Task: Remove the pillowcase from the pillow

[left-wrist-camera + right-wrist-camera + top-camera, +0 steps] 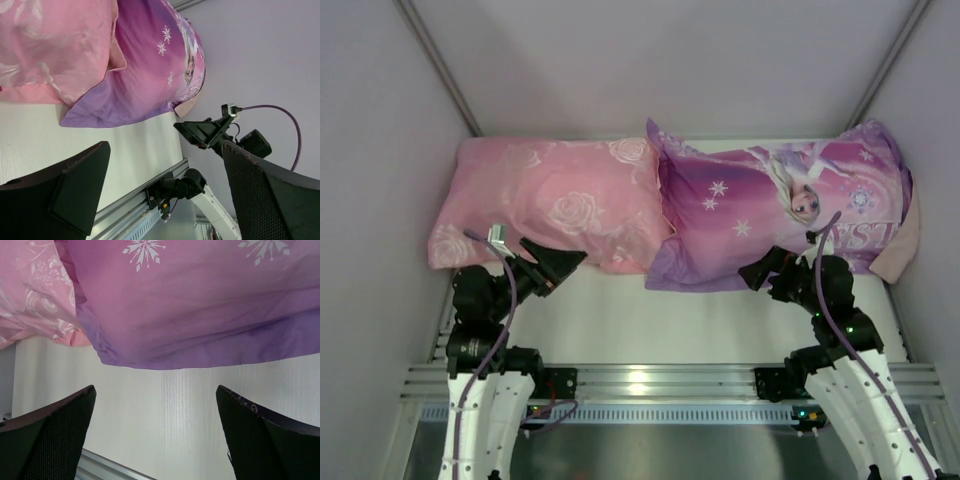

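Note:
The purple pillowcase, with a cartoon blonde girl and white snowflakes, lies stuffed and plump at the back right of the table. A pale pink flap shows at its right end. The white pillow is hidden inside it. My left gripper is open and empty, at the near edge of the pink pillow and left of the pillowcase. My right gripper is open and empty, just in front of the pillowcase's near edge. The pillowcase also shows in the left wrist view and the right wrist view, beyond each open gripper.
A pink satin rose-patterned pillow lies at the back left, touching the pillowcase's left end. White walls close in the back and both sides. A metal rail runs along the near table edge. White tabletop lies between the arms.

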Tool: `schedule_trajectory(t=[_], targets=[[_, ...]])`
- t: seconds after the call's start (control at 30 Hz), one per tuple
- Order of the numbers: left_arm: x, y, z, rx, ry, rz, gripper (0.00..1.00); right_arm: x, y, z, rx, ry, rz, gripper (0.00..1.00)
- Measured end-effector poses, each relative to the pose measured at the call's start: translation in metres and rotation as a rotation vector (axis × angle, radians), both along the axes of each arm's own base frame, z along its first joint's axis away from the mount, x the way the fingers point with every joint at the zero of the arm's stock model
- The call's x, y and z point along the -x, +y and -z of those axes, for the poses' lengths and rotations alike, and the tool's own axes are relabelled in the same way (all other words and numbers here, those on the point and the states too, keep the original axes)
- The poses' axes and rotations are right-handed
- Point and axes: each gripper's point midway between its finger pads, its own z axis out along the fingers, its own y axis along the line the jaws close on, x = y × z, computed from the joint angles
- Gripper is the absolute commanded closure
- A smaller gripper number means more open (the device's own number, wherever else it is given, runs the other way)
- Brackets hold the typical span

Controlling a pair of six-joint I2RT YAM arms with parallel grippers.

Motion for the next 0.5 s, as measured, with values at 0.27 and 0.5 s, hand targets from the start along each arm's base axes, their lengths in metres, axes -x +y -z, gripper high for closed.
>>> schedule_trajectory(t=[0.27, 0.5], targets=[[-0.023, 0.002, 0.038, -0.082, 0.138, 0.01, 0.05, 0.001, -0.004, -0.006, 0.0, -0.03, 0.021, 0.0], [-0.039, -0.036, 0.048, -0.215, 0.205, 0.108, 0.05, 0.002, -0.004, -0.007, -0.002, -0.036, 0.021, 0.0]])
